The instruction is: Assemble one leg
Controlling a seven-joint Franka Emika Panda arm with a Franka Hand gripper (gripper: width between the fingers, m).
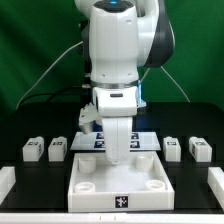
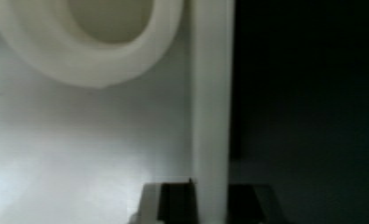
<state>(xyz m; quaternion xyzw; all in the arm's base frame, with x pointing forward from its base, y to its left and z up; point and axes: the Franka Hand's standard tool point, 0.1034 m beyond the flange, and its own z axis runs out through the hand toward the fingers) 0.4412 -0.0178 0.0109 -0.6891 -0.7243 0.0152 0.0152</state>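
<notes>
Found white tray (image 1: 95,198) front centre, gripper (image 1: 120,152) low at its rear wall, opening narrow, nothing seen held; nearest leg (image 1: 172,147) loose beside tray, exterior view's right; advise centring squarely over leg before closing.

A large white square tray-like piece (image 1: 95,203) with round corner sockets lies on the black table (image 1: 38,178), just before the marker board (image 1: 149,140).

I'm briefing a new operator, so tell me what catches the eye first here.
The big white arm fills the middle of the exterior view, its gripper low over the back of the white tray. Two legs sit on that view's left, two on its right; the wrist view shows a round socket close up.
</notes>
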